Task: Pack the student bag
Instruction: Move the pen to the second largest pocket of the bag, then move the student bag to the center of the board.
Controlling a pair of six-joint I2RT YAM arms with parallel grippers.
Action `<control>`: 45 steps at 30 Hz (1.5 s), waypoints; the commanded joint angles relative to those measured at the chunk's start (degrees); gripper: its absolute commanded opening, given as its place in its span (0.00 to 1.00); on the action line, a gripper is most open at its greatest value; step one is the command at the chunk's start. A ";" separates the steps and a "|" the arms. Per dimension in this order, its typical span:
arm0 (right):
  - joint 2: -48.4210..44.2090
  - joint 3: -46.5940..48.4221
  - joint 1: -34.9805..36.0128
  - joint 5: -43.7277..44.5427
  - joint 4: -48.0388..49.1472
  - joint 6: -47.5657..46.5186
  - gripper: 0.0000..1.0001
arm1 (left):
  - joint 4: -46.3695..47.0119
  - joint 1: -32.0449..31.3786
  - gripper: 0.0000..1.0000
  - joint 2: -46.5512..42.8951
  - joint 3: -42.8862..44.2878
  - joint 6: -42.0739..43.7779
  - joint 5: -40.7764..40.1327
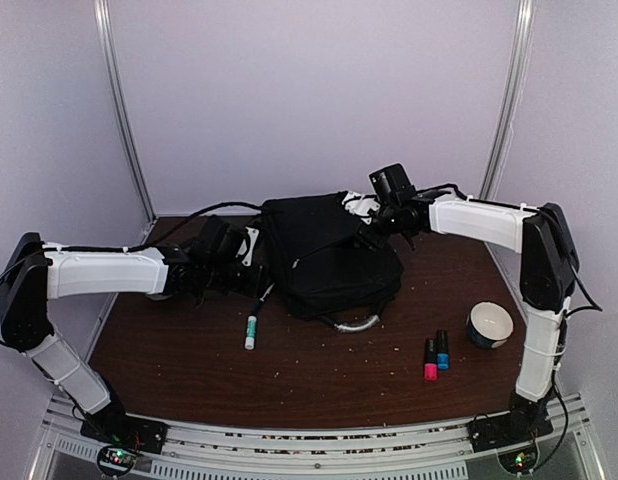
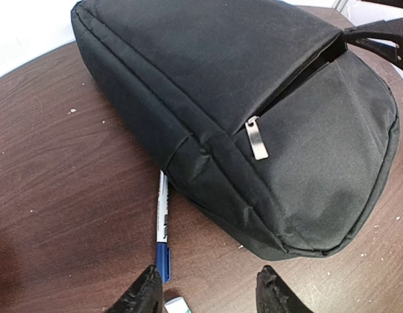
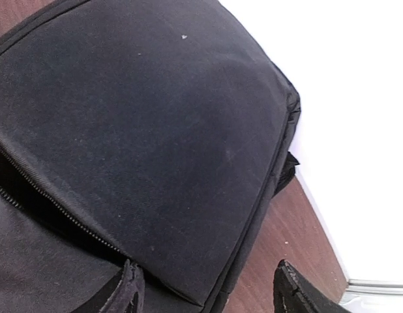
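Top view alone: bowl (image 1: 490,324) and two small bottles (image 1: 436,355) on right of tabletop (image 1: 319,370), well apart from student bag (image 1: 329,255).
Left wrist alone: silver zip pull (image 2: 256,138).
Bag lies flat mid-tabletop, between arms.
Left tool (image 2: 208,290) released, empty, just off bag's left side, over pen (image 2: 162,222).
Right tool (image 3: 208,287) spread wide, straddling bag's far-right edge by open zip; contact unclear.

The left arm (image 1: 99,272) rises from its base, bends at the elbow and reaches level toward the middle, with the left gripper (image 2: 208,297) held low and its jaws partly apart. The right arm (image 1: 479,222) stands tall, folds at the elbow and stretches leftward, the right gripper (image 3: 211,290) angled down with jaws wide.
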 commanded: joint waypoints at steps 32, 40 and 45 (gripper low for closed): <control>2.75 0.55 2.30 -0.75 2.40 -2.17 0.03 | 0.55 -0.26 0.51 -1.97 -1.39 -1.86 -1.44; -1.26 -2.94 4.57 -2.78 -0.26 -0.26 0.00 | -0.71 -0.20 0.51 -1.65 -0.81 -1.79 -1.55; -3.03 -5.25 6.09 -3.16 -1.26 1.20 0.00 | -3.88 -0.20 0.51 -1.57 -0.83 -2.65 -1.66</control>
